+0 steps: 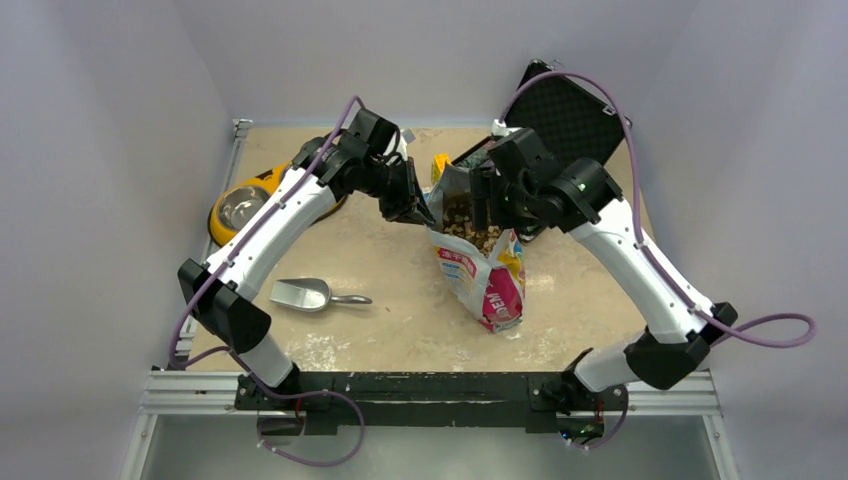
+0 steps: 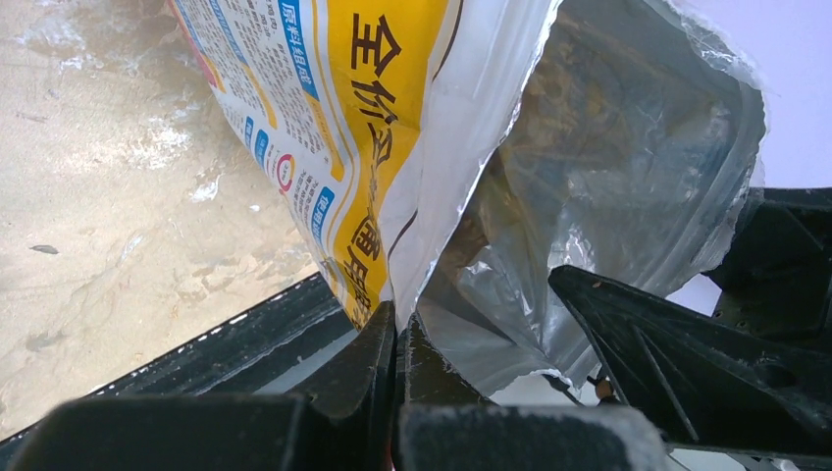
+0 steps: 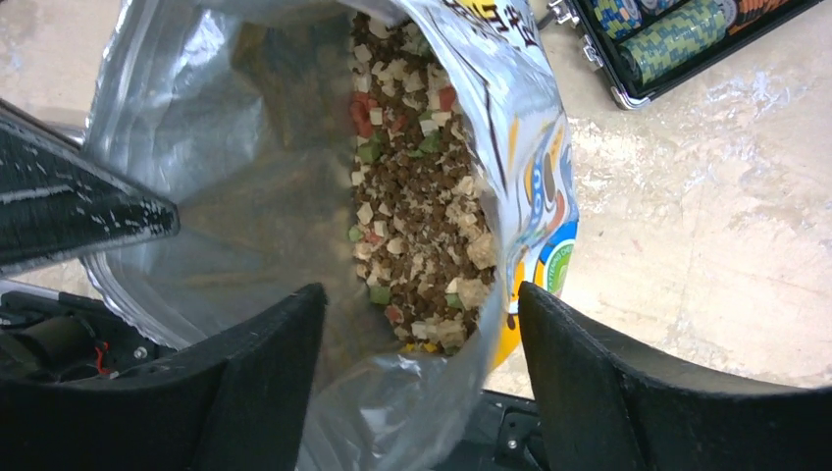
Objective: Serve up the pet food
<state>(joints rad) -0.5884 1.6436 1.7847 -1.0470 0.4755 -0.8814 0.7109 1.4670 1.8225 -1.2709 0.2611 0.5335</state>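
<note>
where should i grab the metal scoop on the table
By its thin handle, from straight above. The scoop lies flat, its handle sticking out to the right of the wide end, with bare table on both sides.

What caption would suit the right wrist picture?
Right end effector open astride the bag rim, pet food showing inside.

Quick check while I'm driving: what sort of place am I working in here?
Most likely a staged robot test cell, not a home: plain pale walls box in a small tabletop, an aluminium rail edges it, and props include a pet food bag, scoop and yellow bowl.
</note>
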